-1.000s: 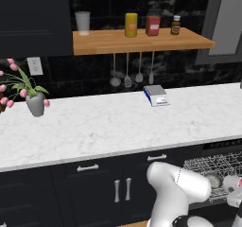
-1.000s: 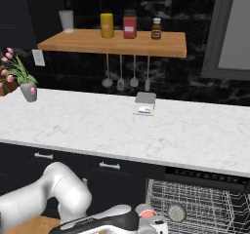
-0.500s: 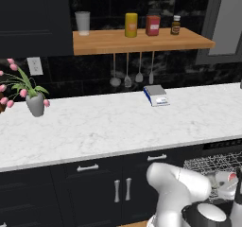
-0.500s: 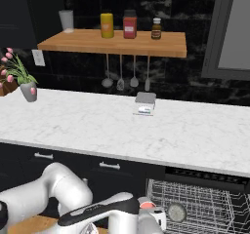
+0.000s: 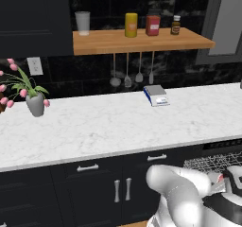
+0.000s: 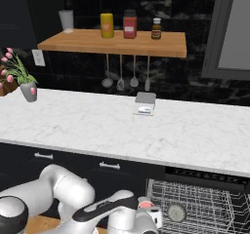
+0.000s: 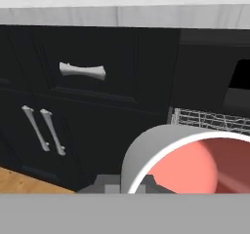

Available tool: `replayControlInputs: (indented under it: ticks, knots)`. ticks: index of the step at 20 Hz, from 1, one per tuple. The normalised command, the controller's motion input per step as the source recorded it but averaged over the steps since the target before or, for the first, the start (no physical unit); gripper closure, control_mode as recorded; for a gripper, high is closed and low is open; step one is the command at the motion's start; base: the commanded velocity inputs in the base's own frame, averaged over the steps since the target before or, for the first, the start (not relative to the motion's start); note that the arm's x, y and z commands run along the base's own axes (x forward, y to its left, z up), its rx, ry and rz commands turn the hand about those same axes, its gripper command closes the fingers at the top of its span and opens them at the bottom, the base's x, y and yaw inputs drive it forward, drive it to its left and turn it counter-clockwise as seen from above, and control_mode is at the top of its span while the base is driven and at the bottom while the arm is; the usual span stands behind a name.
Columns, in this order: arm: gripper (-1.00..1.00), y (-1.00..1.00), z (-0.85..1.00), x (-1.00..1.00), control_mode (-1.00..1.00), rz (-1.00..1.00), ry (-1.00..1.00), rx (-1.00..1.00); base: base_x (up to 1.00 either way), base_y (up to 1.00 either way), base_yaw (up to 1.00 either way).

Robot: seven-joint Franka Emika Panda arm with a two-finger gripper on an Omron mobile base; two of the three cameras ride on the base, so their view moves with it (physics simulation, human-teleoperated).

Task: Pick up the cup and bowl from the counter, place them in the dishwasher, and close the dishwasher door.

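The white arm is bent low beside the dishwasher's silver wire rack; a grey, pink-lined cup is pinched by the gripper.

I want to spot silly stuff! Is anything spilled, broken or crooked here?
Nothing spilled or broken. The counter is tidy and the shelf jars stand upright. The only unusual thing: the dishwasher is open with its rack showing, and a grey, pink-lined cup is right by the claw.

shelf jars: labels too blurred to read
scale display: no legible digits
other text: none
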Motion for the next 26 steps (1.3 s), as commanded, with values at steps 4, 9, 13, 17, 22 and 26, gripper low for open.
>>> replayControlInputs:
  ticks: [4, 9, 13, 17, 22, 26]
  knots:
    - [1.00, -0.05, -0.48, 0.17, -1.00, 0.00, -0.01, 0.01, 0.00, 0.00, 0.00]
    - [1.00, -0.20, -0.33, 0.09, -1.00, 0.00, 0.04, 0.00, 0.00, 0.00, 0.00]
    - [1.00, -0.25, -0.22, 0.01, -1.00, 0.00, 0.06, 0.00, 0.00, 0.00, 0.00]
    - [1.00, -0.28, -0.18, 0.00, -1.00, 0.00, 0.04, 0.00, 0.00, 0.00, 0.00]
    - [1.00, -0.08, -0.01, 0.03, -1.00, 0.03, -0.10, 0.09, 0.00, 0.00, 0.00]
    - [1.00, 0.00, -0.03, 0.23, -1.00, 0.09, -0.05, 0.09, 0.00, 0.00, 0.00]
